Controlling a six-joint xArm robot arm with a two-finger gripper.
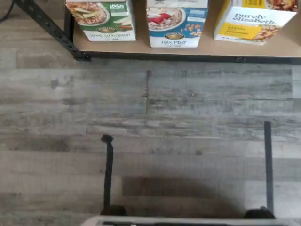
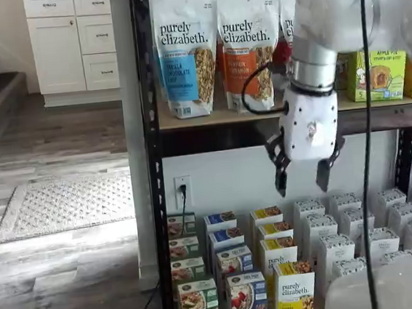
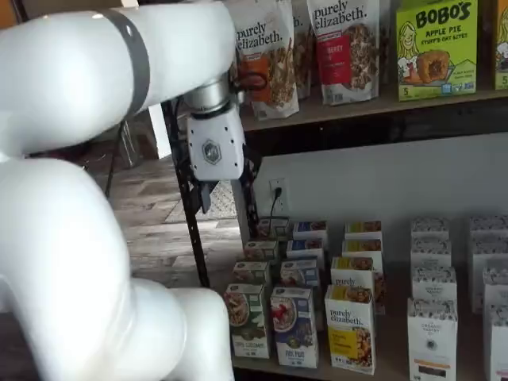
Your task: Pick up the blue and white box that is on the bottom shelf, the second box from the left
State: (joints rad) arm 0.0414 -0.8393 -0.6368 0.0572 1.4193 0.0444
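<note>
Nearest, the claw (image 2: pixel 302 179) hangs with its black fingers plainly parted, holding nothing, above and in front of the rack. Farther back, the blue and white box (image 2: pixel 247 299) stands upright at the bottom shelf's (image 1: pixel 141 50) front edge, between a green-fronted box (image 2: pixel 198 303) and a yellow box (image 2: pixel 295 294).

Granola bags (image 2: pixel 187 54) read "purely elizabeth."; green box (image 3: pixel 436 49) reads "BOBO'S APPLE PIE".

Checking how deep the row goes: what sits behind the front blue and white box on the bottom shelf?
Behind the blue and white box more blue-fronted boxes stand in a row running back. Each box hides the lower front of the one behind it.
</note>
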